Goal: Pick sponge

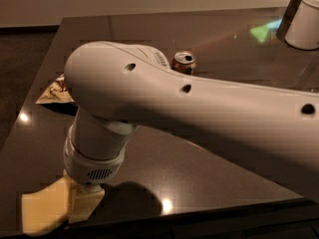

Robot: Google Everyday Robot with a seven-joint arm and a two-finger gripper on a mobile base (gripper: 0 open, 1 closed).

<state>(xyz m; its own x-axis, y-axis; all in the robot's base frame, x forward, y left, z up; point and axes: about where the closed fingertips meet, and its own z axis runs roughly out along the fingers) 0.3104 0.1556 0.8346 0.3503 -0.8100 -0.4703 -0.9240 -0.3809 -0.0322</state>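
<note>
One finger of my gripper is the pale yellow flat slab over the near left corner of the dark table (209,168). My gripper (83,204) hangs at a slant from the white wrist (94,156), down at table level. Its two cream-yellow fingers overlap in the view, so I cannot tell whether it touches or holds the sponge. The big white arm (214,113) crosses the view from the right and hides the middle of the table.
A crumpled chip bag (54,89) lies at the left edge, behind the wrist. An opened soda can (184,62) stands just behind the arm. A white container (303,20) stands at the far right corner. The table's front edge runs just below the gripper.
</note>
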